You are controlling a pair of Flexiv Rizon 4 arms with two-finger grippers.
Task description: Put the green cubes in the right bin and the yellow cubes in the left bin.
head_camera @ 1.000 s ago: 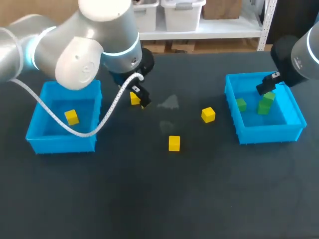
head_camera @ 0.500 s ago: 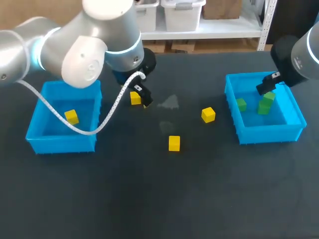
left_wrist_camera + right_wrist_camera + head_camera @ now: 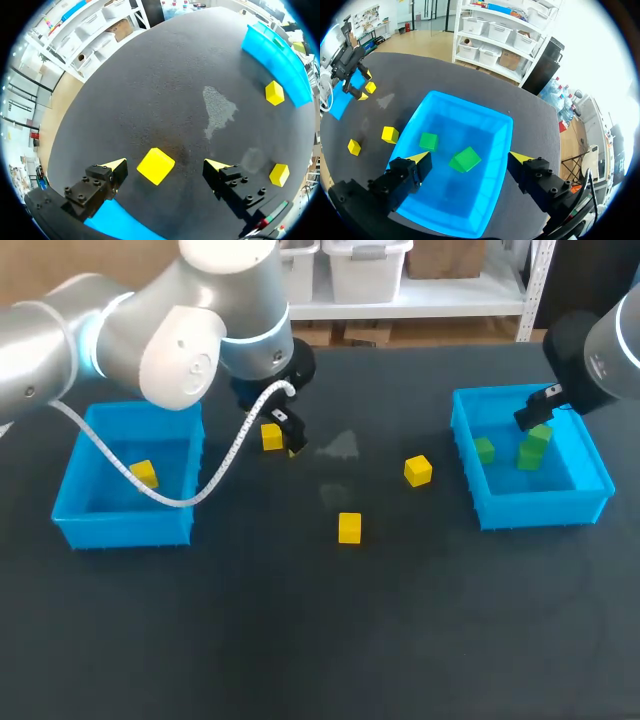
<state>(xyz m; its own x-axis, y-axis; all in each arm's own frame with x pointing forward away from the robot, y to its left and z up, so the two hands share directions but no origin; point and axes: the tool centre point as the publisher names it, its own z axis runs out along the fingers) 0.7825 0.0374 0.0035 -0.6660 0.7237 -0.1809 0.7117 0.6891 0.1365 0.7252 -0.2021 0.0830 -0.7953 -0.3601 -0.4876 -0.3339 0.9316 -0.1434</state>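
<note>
My left pincer (image 3: 165,165), spread, hangs over a yellow cube (image 3: 156,166) on the tabletop (image 3: 165,75) near the left bin (image 3: 125,525). Two other yellow cubes (image 3: 349,528) lie loose toward the right bin (image 3: 540,508), where my right pincer (image 3: 470,157), also spread, hovers above the green cubes (image 3: 428,141).

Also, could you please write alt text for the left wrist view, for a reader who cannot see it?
The left gripper hangs open above the black table, a yellow cube lying between its fingers with a gap on each side. Two more yellow cubes lie off to the right, one beside a blue bin.
</note>
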